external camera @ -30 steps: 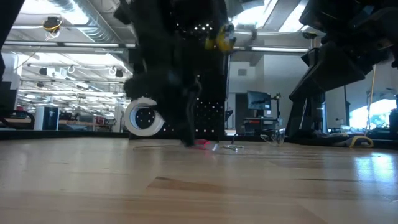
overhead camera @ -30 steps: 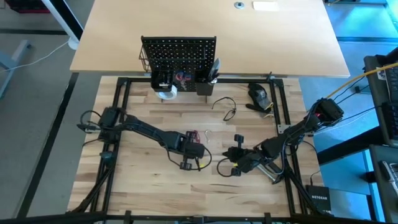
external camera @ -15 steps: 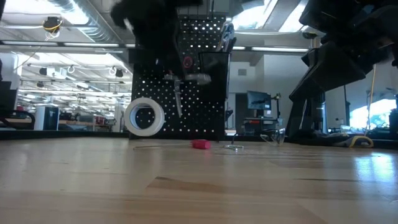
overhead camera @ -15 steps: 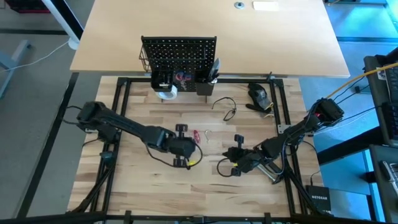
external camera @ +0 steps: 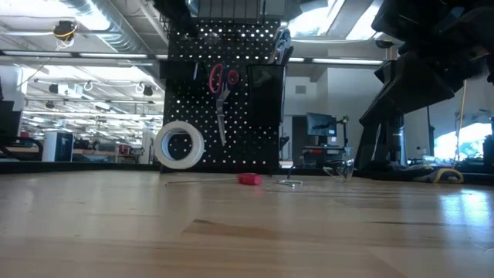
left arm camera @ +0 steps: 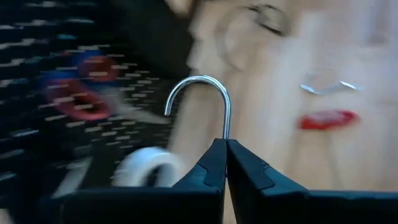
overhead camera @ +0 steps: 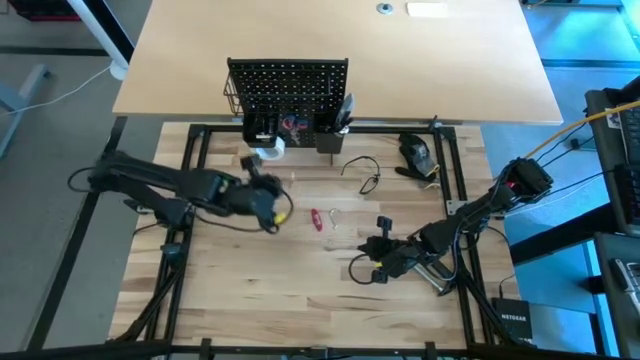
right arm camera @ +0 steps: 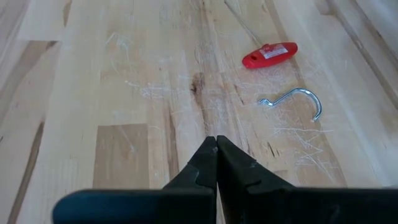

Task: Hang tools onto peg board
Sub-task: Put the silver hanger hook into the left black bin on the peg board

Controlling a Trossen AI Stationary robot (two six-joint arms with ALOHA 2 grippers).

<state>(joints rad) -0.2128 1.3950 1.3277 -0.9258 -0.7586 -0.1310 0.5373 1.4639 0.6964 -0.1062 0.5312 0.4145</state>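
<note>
even overhead light, soft shadows. low view: bright ceiling lights [external camera: 85,73] behind, glare; arms silhouetted. left wrist view streaked by motion blur; right wrist view sharp, table [right arm camera: 124,93] evenly lit.

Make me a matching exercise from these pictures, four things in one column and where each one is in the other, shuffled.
Things:
1. metal hook
2. red-handled scissors
3. white tape roll
4. red-handled tool

Places:
A. lying on the wooden table
B. hanging on the peg board
C. pinched in the shut left gripper
D. standing at the peg board's foot

Pairs: 1-C, 2-B, 3-D, 4-A
</note>
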